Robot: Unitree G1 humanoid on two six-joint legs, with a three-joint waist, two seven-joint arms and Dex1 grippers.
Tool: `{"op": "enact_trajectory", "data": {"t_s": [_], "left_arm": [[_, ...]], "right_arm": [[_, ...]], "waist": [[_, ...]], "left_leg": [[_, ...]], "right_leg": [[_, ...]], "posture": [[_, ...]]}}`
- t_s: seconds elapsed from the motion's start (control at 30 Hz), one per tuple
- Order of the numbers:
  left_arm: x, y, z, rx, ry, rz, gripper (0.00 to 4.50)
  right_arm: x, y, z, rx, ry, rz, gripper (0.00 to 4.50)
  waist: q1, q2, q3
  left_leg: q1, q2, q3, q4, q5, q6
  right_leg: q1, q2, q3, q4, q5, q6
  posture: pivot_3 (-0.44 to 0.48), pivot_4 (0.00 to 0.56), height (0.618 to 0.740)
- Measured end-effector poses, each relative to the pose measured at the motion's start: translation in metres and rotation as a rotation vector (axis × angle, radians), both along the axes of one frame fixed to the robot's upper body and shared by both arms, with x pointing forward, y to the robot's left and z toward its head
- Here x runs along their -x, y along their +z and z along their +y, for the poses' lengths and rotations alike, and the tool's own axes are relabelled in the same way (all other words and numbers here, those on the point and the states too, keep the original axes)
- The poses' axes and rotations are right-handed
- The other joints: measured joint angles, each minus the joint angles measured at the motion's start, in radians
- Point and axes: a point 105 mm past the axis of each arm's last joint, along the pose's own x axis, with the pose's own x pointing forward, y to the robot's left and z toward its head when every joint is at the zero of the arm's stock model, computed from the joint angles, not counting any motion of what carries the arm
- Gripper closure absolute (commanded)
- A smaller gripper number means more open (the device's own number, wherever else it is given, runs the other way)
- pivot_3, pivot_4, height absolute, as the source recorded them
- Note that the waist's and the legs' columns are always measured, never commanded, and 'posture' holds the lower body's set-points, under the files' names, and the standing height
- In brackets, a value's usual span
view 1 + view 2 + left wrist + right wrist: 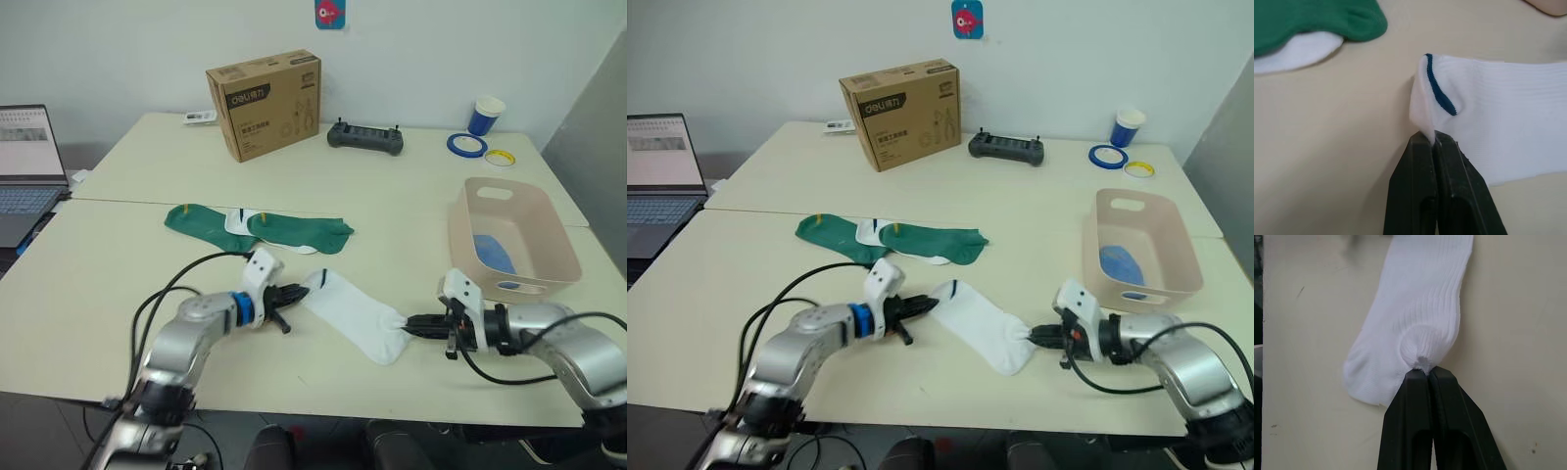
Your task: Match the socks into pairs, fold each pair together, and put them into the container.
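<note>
While the white sock (pixel 353 313) lies stretched across the near part of the table (pixel 127 255), both grippers have hold of it, one at each end. Left gripper (pixel 294 294) is pinched tight on the cuff end, and the left wrist view shows its fingers (pixel 1422 196) pressed together on a nip of fabric right beside the sock's dark blue mark (pixel 1440 93). Right gripper (pixel 409 321) is at the toe end, fingers (pixel 1454 431) squeezed shut on a little gathered bump of the white knit. The sock runs on a diagonal between the two claws, flat on the tabletop.

Just beyond it, two dark green socks (pixel 260 227) lie side by side, overlapping another white sock (pixel 236 223) that peeks out between them. Off to the right sits the pinkish-beige container (pixel 509 235), with a light blue sock (pixel 493 253) lying inside.

Further back, a brown cardboard box (pixel 265 103) stands on the table with "deli" printed on its side; the smaller writing there is too fine to read. Beside it lies a black controller (pixel 364 137), then a blue paper cup (pixel 486 115) and two tape rolls (pixel 466 145). A laptop (pixel 29 166) sits at the far left.
</note>
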Motion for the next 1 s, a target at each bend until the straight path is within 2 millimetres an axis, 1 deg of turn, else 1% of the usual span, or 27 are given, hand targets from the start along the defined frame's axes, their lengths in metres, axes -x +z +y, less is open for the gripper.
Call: {"op": "enact_trajectory", "data": {"t_s": [0.13,0.23,0.33,0.43,0.5,0.53,0.57,0.6,0.67,0.77,0.83,0.87,0.9,1.0], "left_arm": [[0.022,0.005,0.004,0.052,0.057,0.061,4.47],[0.038,0.012,0.004,0.133,0.132,0.114,4.47],[0.055,0.014,0.008,0.163,0.187,0.165,4.5],[0.066,0.01,0.01,0.158,0.221,0.203,4.5],[0.07,0.006,0.012,0.142,0.238,0.218,4.5],[0.07,0.005,0.015,0.131,0.244,0.214,4.5],[0.069,0.006,0.016,0.126,0.249,0.2,4.5],[0.067,0.008,0.018,0.119,0.253,0.181,4.5],[0.065,0.009,0.023,0.107,0.261,0.166,4.5],[0.071,0.004,0.029,0.095,0.25,0.184,4.5],[0.072,0.004,0.031,0.096,0.238,0.187,4.5],[0.072,0.006,0.031,0.103,0.231,0.181,4.5],[0.071,0.007,0.033,0.107,0.233,0.178,4.5],[0.067,0.01,0.037,0.145,0.238,0.172,3.81]], "right_arm": [[-0.007,-0.006,0.002,0.004,0.033,0.029,4.5],[-0.011,-0.009,0.003,0.021,0.076,0.049,4.5],[-0.02,-0.012,0.002,0.039,0.085,0.043,3.74],[-0.026,-0.009,0.002,0.026,0.088,0.038,2.71],[-0.027,-0.009,0.003,0.025,0.097,0.033,1.94],[-0.027,-0.009,0.002,0.027,0.097,0.031,1.61],[-0.027,-0.009,0.002,0.028,0.096,0.032,1.2],[-0.025,-0.01,0.0,0.028,0.09,0.037,0.92],[-0.019,-0.011,-0.009,0.021,0.057,0.063,0.92],[-0.01,-0.012,-0.021,0.016,0.001,0.087,0.92],[-0.008,-0.013,-0.022,0.014,-0.026,0.072,0.92],[-0.008,-0.014,-0.022,0.008,-0.046,0.061,0.92],[-0.008,-0.014,-0.02,0.002,-0.059,0.051,0.92],[-0.007,-0.016,-0.009,-0.034,-0.111,0.023,0.89]], "waist": [[0.006,0.0,0.0],[0.003,0.0,0.0],[-0.002,0.0,0.0],[-0.003,0.0,0.0],[-0.002,0.0,0.0],[-0.002,0.0,0.0],[-0.001,0.0,0.0],[0.0,0.0,0.0],[0.004,0.0,0.0],[0.003,0.0,0.0],[0.003,0.0,0.0],[0.002,0.0,0.0],[0.002,0.0,0.0],[-0.004,0.0,0.0]], "left_leg": [[0.0,-0.002,0.001,0.0,0.0,0.0],[0.0,-0.002,0.002,0.001,0.0,0.0],[0.0,-0.002,0.001,0.002,0.0,0.0],[0.001,-0.002,0.001,0.002,0.0,0.0],[0.0,-0.002,0.001,0.002,0.0,0.0],[0.0,-0.002,0.001,0.002,0.0,0.0],[0.0,-0.002,0.001,0.002,0.0,0.0],[0.0,-0.003,0.001,0.002,0.0,0.0],[0.0,-0.003,0.002,0.002,0.0,0.0],[0.0,-0.002,0.002,0.001,0.0,0.0],[0.0,-0.002,0.002,0.001,0.0,0.0],[0.001,-0.002,0.002,0.001,0.0,0.0],[0.001,-0.002,0.002,0.001,0.0,0.0],[0.001,-0.002,0.003,0.002,0.0,0.0]], "right_leg": [[0.0,-0.002,0.0,0.0,0.0,0.0],[0.0,-0.003,0.001,0.0,0.001,0.001],[0.0,-0.003,0.001,0.0,0.001,0.002],[0.001,-0.003,0.001,0.0,0.001,0.002],[0.001,-0.003,0.001,0.0,0.001,0.001],[0.0,-0.003,0.001,0.0,0.001,0.001],[0.0,-0.003,0.001,0.0,0.001,0.001],[0.0,-0.003,0.001,0.0,0.001,0.001],[0.0,-0.003,0.001,-0.001,0.0,0.001],[0.0,-0.003,0.001,-0.001,0.0,0.0],[0.0,-0.003,0.001,-0.001,-0.001,-0.001],[0.0,-0.003,0.001,-0.001,-0.003,-0.005],[0.0,-0.003,0.001,-0.001,-0.003,-0.006],[0.0,-0.003,0.002,0.0,-0.002,-0.006]], "posture": [[0.0,0.15,0.74],[0.0,0.15,0.74],[0.0,0.15,0.74],[0.0,0.15,0.74],[0.0,0.15,0.74],[0.0,0.15,0.74],[0.0,0.15,0.74],[0.0,0.15,0.74],[0.0,0.15,0.74],[0.0,0.15,0.74],[0.0,0.15,0.74],[0.0,0.15,0.74],[0.0,0.15,0.74],[0.0,0.15,0.74]]}}
